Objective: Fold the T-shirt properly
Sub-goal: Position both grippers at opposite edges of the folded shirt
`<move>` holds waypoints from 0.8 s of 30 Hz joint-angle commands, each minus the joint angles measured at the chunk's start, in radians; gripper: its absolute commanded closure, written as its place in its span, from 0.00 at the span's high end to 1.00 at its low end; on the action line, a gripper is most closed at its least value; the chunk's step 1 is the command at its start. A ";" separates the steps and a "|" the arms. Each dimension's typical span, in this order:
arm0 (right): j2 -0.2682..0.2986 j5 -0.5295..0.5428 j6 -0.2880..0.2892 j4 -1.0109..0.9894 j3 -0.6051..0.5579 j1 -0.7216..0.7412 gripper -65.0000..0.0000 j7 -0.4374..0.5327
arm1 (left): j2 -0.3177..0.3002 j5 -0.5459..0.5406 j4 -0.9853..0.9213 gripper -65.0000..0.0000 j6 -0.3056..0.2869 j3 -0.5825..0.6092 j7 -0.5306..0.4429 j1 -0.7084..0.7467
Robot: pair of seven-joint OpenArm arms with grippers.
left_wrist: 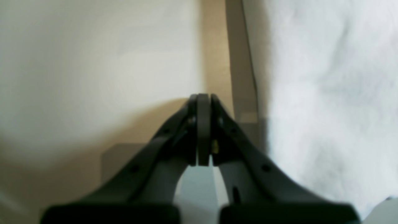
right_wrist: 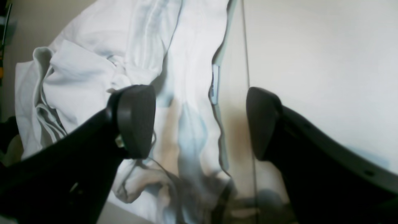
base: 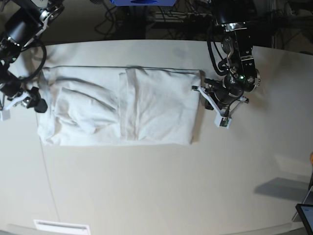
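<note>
The white T-shirt [base: 127, 105] lies spread on the off-white table [base: 156, 186], with folded layers and a bunched sleeve at its left end. My left gripper [base: 217, 100] sits just off the shirt's right edge. In the left wrist view this gripper [left_wrist: 203, 99] is shut on nothing, over bare table, with the shirt [left_wrist: 326, 93] beside it. My right gripper [base: 33, 102] is at the shirt's left edge. In the right wrist view it [right_wrist: 200, 123] stands wide open above the rumpled shirt [right_wrist: 124, 46] edge, one fingertip [right_wrist: 136, 121] over cloth and the other fingertip [right_wrist: 264, 124] over table.
A thin seam [base: 46, 181] runs across the table at the left. A white label [base: 61, 226] lies at the front edge. Cables and a blue item [base: 142, 2] sit behind the table. A dark device [base: 305, 213] pokes in at the bottom right.
</note>
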 commanded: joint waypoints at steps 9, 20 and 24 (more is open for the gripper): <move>-0.021 0.053 -0.002 0.006 -0.054 0.001 0.68 -0.070 | -0.001 -0.003 -0.015 0.00 0.004 0.003 -0.002 -0.030; -0.013 0.113 -0.002 0.003 -0.107 0.000 0.68 -0.060 | -0.003 -0.003 -0.023 0.00 0.004 0.003 -0.002 -0.029; 0.033 0.116 -0.002 0.002 -0.106 0.003 0.68 -0.061 | -0.004 -0.003 -0.023 0.00 0.004 0.003 -0.002 -0.029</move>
